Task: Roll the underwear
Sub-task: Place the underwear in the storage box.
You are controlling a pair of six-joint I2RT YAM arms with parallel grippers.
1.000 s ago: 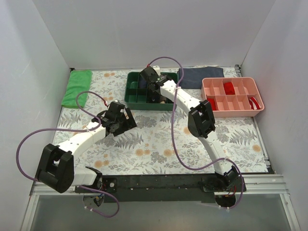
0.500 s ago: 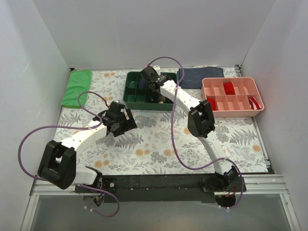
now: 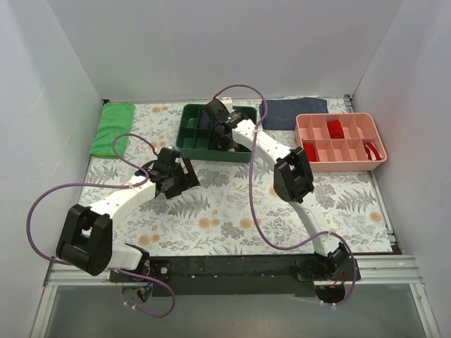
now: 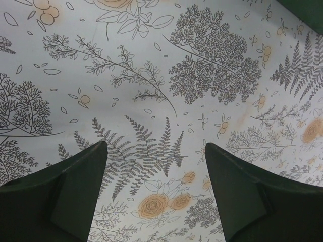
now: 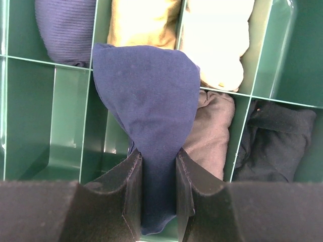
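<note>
View from above first: found the right gripper [image 3: 213, 121] drifted a little leftward together with the green tray [image 3: 189, 144] over the last second, and the left gripper [image 3: 182, 179] almost where it had been, low over the flowered table [image 3: 232, 211] near the tray's front-left corner. Read that as a carrying move, with the underwear already rolled up and being put into the tray. Noted a green cloth [image 3: 113, 128] at far left, a dark folded cloth [image 3: 292, 113] at the back and a pink tray [image 3: 342, 163] on the right, all well apart from the middle. Left wrist next: saw both fingers [image 4: 75, 191] spread wide, nothing between them, only printed ferns below. Right wrist last: saw the jaws closed tight on the underwear [image 5: 146, 91], pinched at its narrow end, the wide navy part spreading beyond the fingertips above the compartments; could not tell whether it touched the dividers. Counted neighbours packed around it: purple roll [image 5: 65, 30], tan roll [image 5: 144, 22], cream roll [image 5: 217, 40], brown roll [image 5: 209, 126], black bundle [image 5: 275, 136]. Judged dividers and neighbours the likeliest snags, so favoured a straight lowering into the compartment.
</note>
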